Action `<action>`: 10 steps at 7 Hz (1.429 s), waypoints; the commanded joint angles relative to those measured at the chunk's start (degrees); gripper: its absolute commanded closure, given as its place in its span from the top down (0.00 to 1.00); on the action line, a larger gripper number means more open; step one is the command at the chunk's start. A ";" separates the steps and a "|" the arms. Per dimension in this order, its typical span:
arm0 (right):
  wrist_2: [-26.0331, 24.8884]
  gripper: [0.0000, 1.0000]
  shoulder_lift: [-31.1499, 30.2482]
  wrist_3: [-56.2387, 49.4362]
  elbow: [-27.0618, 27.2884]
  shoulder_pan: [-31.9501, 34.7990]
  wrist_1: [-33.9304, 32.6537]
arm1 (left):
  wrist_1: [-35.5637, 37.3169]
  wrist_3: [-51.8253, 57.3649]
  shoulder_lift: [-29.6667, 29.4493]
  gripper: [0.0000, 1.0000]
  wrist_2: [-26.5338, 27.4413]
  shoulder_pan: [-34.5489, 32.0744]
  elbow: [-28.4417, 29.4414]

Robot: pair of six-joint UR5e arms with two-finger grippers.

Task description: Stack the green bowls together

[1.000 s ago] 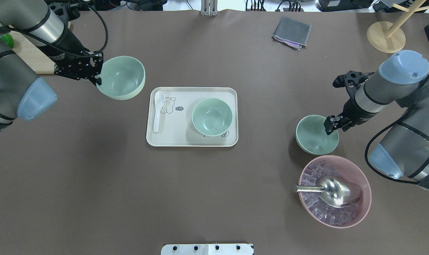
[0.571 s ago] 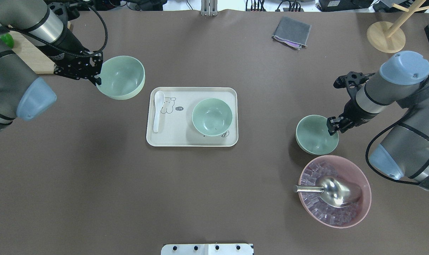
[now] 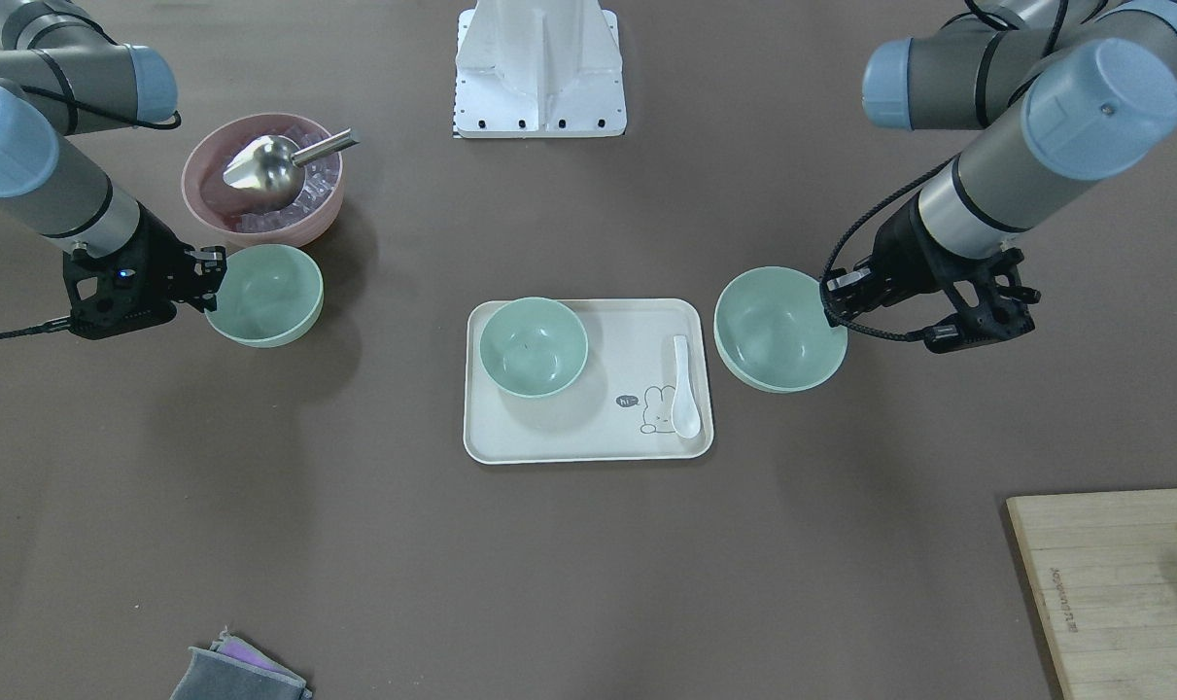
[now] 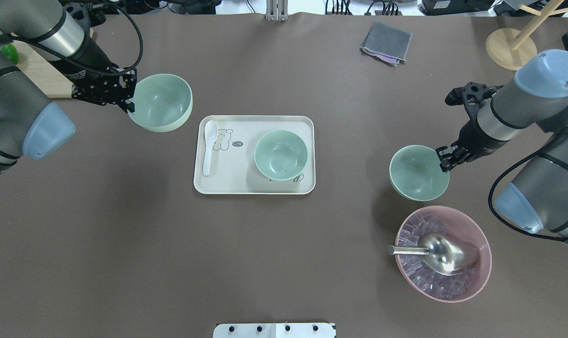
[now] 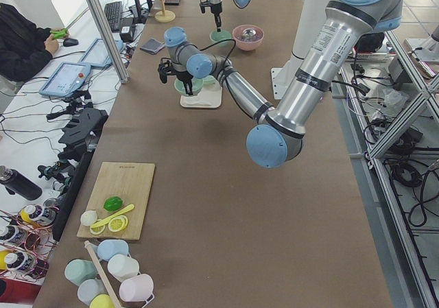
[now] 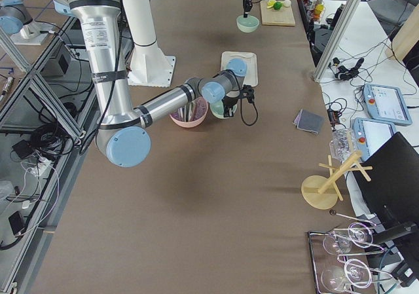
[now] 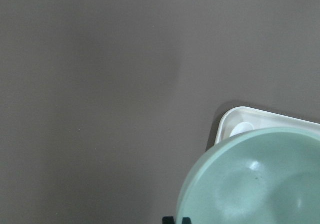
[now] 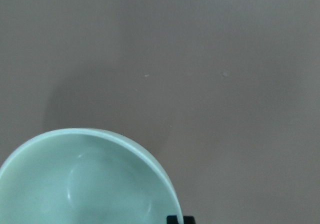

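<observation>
so in the overhead view the left claw (image 4: 130,102) is pinching the rim of the first green bowl (image 4: 162,101) in the upper left of the frame. it's holding that bowl up off the bench (image 4: 124,234), just beside the top left corner of the cream tray (image 4: 239,174). over on the right side of the frame the right claw (image 4: 445,162) is clamped on the rim of the second green bowl (image 4: 417,173). that one looks lifted a little too, with its shadow under it, and it's just above the pink bowl (image 4: 481,274) with the metal scoop (image 4: 445,253) in it. the third green bowl (image 4: 280,155) sits upright on the right half of the tray, near mid frame, and a white spoon (image 4: 208,148) lies along the tray's left edge. all three bowls are well apart.
</observation>
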 commanded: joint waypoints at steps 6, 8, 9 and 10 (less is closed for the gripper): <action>1.02 0.00 12.76 7.36 -4.22 9.03 -7.11 | -0.70 -9.77 -15.47 0.00 8.79 12.35 9.94; 1.19 0.00 12.77 7.92 -4.31 8.95 -7.20 | -0.70 -12.31 -15.65 0.00 9.40 15.86 10.39; 2.06 0.00 12.77 7.92 -4.31 8.95 -7.12 | -0.70 -12.94 -16.43 0.00 10.98 17.80 10.74; 3.55 0.00 12.77 7.84 -4.22 8.95 -7.03 | -1.92 -13.82 -17.75 0.00 11.25 18.42 13.09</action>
